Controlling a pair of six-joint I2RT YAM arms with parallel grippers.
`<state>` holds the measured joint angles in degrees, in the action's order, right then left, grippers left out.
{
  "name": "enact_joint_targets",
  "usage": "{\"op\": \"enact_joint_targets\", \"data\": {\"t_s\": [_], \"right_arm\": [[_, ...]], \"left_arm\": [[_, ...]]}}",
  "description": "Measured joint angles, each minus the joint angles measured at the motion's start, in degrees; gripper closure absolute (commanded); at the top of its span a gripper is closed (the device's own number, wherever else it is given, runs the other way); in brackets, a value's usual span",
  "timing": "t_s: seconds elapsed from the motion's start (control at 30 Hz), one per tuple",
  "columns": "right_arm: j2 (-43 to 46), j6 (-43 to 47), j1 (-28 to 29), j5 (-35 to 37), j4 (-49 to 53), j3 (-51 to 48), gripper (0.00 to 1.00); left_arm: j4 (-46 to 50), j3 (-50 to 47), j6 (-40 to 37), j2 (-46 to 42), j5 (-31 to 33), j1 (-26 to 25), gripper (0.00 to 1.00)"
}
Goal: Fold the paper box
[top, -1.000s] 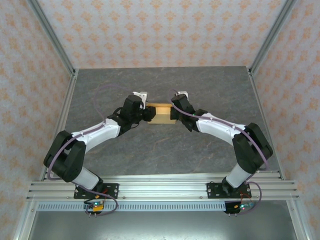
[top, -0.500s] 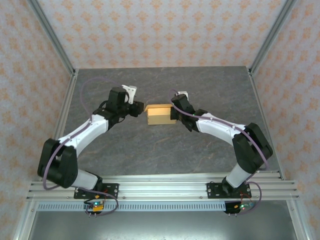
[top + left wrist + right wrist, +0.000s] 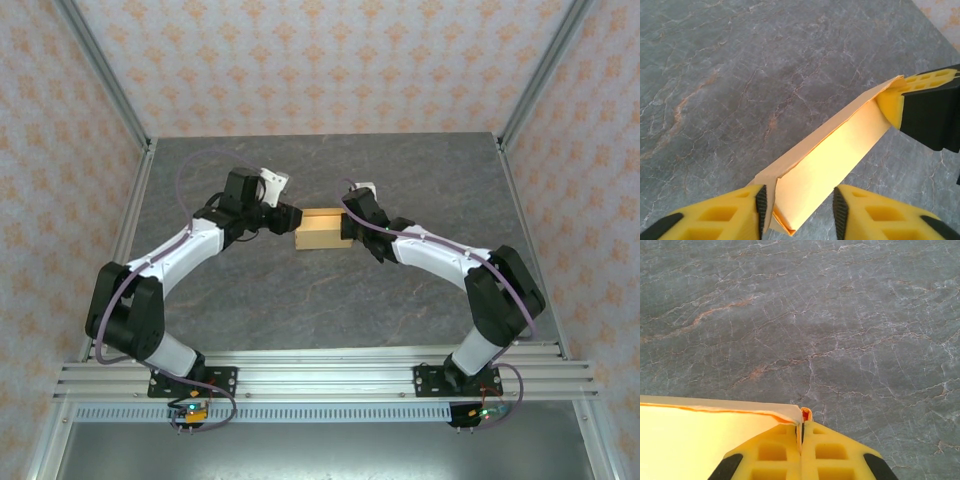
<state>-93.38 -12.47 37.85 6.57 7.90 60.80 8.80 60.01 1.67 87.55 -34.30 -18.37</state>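
Note:
The paper box [image 3: 321,230] is a tan-orange, partly folded cardboard piece at the middle of the grey table. My right gripper [image 3: 347,226] is shut on its right end; in the right wrist view the gripper [image 3: 801,432] pinches a thin folded edge of the box [image 3: 695,440]. My left gripper [image 3: 291,218] stands open astride the box's left end. In the left wrist view the gripper [image 3: 799,205] has one pad against a loose flap while the other pad stands apart from the box [image 3: 840,150]. The right gripper's yellow finger [image 3: 925,107] shows at the far end.
The grey marbled table [image 3: 330,300] lies bare around the box. Metal frame posts [image 3: 105,85] and patterned walls close in the sides and back. The arms' mounting rail [image 3: 320,375] runs along the near edge.
The left gripper drew back from the box's left end up and to the left, then came back to it. The right gripper and the box stayed put.

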Motion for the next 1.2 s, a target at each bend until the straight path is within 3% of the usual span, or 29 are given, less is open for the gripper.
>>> {"op": "enact_joint_targets", "data": {"t_s": [0.17, 0.3, 0.4, 0.67, 1.2], "right_arm": [[0.0, 0.0, 0.0, 0.1, 0.0, 0.1, 1.0], [0.0, 0.0, 0.0, 0.2, 0.0, 0.1, 1.0], [0.0, 0.0, 0.0, 0.6, 0.0, 0.1, 1.0], [0.0, -0.9, -0.2, 3.0, 0.6, 0.1, 1.0], [0.0, -3.2, 0.0, 5.7, -2.0, -1.6, 1.0]], "left_arm": [[1.9, 1.2, -0.2, 2.9, 0.0, 0.0, 0.7], [2.7, 2.1, 0.7, 4.7, 0.6, 0.0, 0.91], [3.9, 2.7, 0.8, 4.8, 2.1, -0.3, 0.96], [5.2, 4.0, 4.7, 4.8, 10.4, -5.1, 0.95], [-5.0, -3.8, 26.2, 1.6, 34.0, -16.2, 0.92]]}}
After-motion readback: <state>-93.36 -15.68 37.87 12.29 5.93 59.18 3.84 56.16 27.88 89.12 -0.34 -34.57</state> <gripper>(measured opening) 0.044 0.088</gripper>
